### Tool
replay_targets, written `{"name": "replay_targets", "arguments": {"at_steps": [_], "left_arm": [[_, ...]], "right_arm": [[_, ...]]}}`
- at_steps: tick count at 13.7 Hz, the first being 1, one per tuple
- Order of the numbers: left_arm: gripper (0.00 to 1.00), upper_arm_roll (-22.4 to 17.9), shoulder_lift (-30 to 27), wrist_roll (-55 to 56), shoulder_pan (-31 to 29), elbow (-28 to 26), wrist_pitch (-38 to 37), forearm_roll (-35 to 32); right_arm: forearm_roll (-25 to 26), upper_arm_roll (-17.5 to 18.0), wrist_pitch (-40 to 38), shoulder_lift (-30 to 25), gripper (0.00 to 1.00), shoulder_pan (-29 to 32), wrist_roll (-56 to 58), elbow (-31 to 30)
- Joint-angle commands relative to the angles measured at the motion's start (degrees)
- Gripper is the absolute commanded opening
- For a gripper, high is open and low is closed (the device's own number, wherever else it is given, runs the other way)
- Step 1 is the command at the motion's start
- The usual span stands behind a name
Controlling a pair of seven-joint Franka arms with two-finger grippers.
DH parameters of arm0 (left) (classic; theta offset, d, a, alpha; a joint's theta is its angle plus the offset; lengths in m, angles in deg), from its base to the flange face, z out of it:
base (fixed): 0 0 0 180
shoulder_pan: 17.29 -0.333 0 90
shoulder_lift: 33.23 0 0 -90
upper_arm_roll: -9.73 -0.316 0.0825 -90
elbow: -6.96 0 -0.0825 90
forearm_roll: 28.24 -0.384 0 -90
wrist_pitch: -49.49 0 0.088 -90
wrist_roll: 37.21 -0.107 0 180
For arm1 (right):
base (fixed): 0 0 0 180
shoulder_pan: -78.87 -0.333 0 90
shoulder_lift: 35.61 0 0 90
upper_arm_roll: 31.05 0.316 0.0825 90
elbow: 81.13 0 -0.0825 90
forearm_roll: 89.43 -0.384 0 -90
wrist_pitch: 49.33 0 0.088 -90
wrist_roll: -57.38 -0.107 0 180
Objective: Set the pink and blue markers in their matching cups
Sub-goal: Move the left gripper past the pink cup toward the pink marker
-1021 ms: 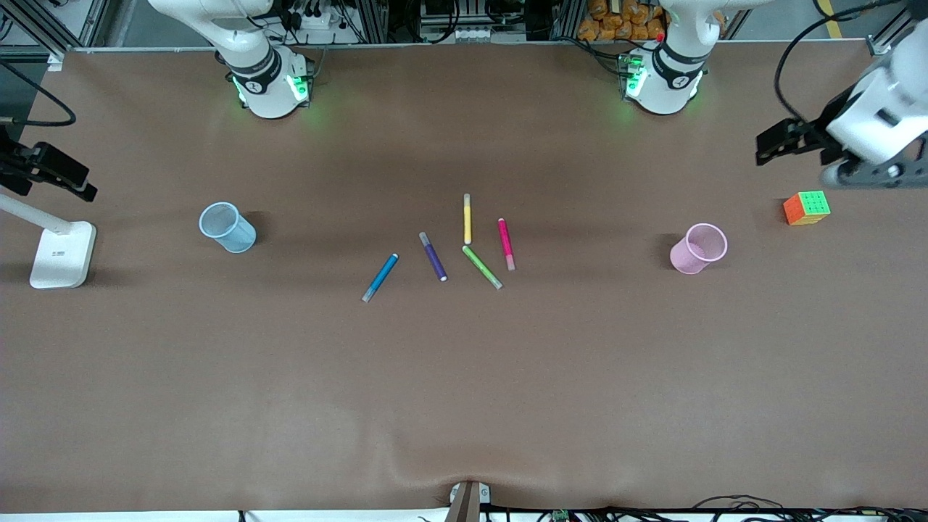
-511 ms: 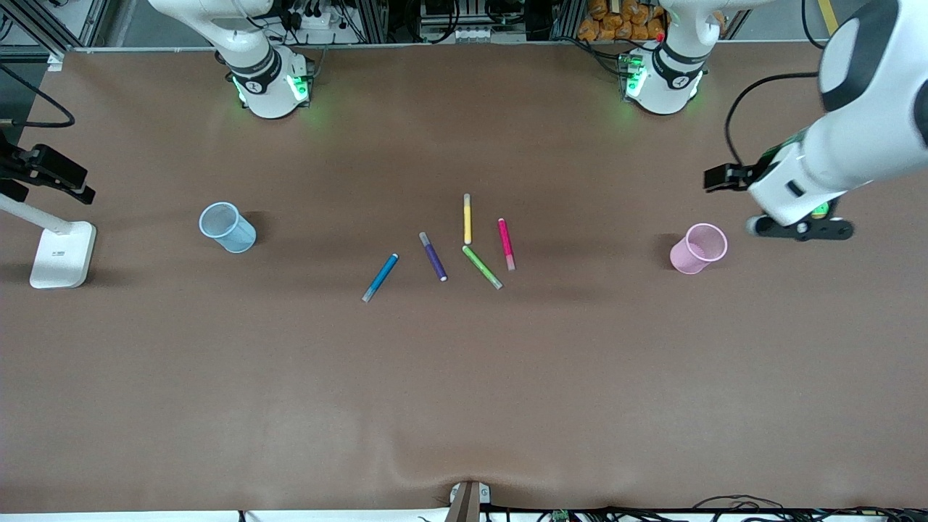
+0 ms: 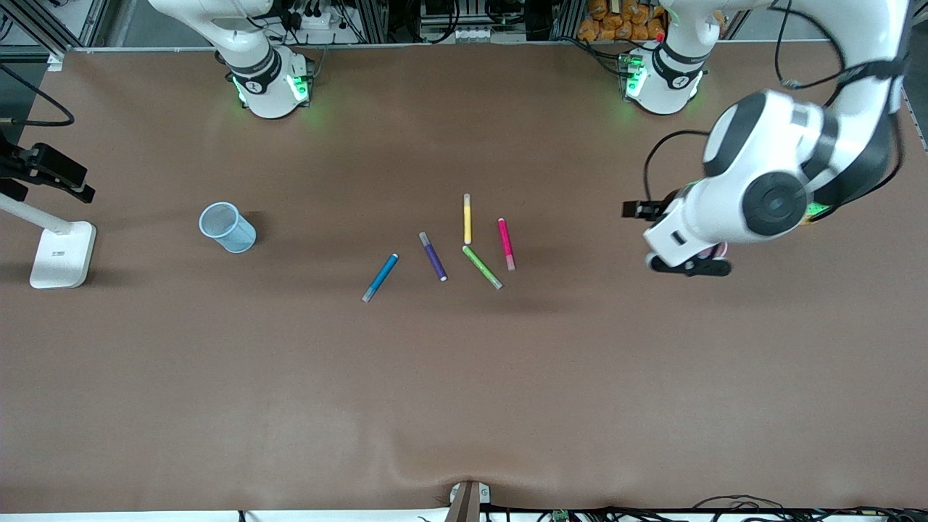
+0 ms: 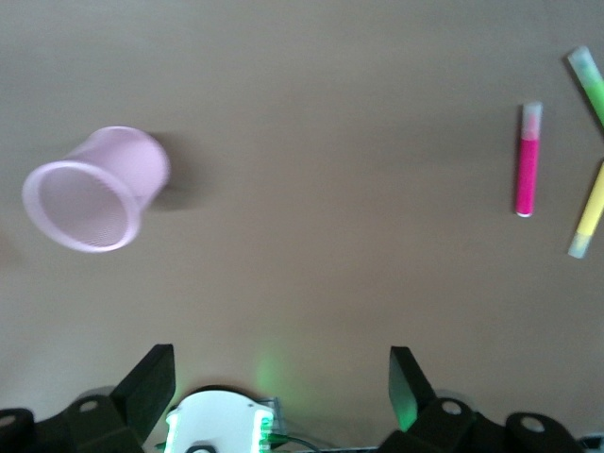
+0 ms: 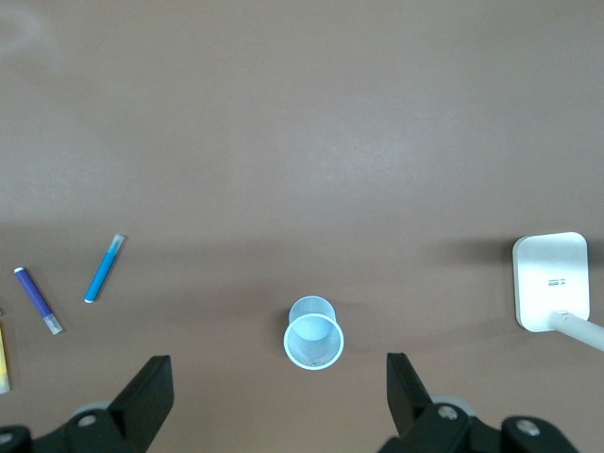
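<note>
The left claw (image 4: 278, 377) hangs over the bench (image 3: 464, 377) above the pink cup (image 4: 92, 189), fingers spread wide and holding nothing; it likely heads for the pink marker (image 3: 506, 243), which lies flat toward the bench's middle. The blue marker (image 3: 380, 277) lies there too, among purple (image 3: 433, 257), green (image 3: 482, 267) and yellow (image 3: 467, 218) pens. The right claw (image 5: 278, 382) waits high over the blue cup (image 3: 228, 227), also wide open and empty. Both cups stand upright and empty, one toward each arm's end, so each arm can serve its own.
</note>
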Motion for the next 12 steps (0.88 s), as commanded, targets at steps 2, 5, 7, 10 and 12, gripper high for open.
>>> {"name": "replay_targets", "arguments": {"at_steps": [2, 5, 7, 10, 12], "left_arm": [[1.0, 0.42, 6.32, 9.33, 5.15, 1.36, 5.53, 0.95], [1.0, 0.42, 10.97, 14.37, 10.08, 1.45, 11.07, 0.68], [1.0, 0.42, 14.05, 17.18, 12.11, 1.45, 15.63, 0.59], [1.0, 0.34, 18.79, 22.27, 15.53, 1.63, 21.53, 0.68], [1.0, 0.16, 21.96, 24.92, 17.03, 2.68, 24.87, 0.59]], "right_arm": [[0.28, 0.81, -0.79, -0.45, 1.0, 1.24, 0.82, -0.11], [0.19, 0.81, -0.79, -0.36, 1.0, 1.33, 0.91, 0.07], [0.1, 0.81, -0.7, 0.08, 1.0, 1.5, 0.91, 0.41], [0.01, 0.81, -0.7, 0.78, 1.0, 1.24, 0.82, 0.59], [0.45, 0.89, -0.7, 2.61, 1.0, 0.98, 0.99, 0.59]]}}
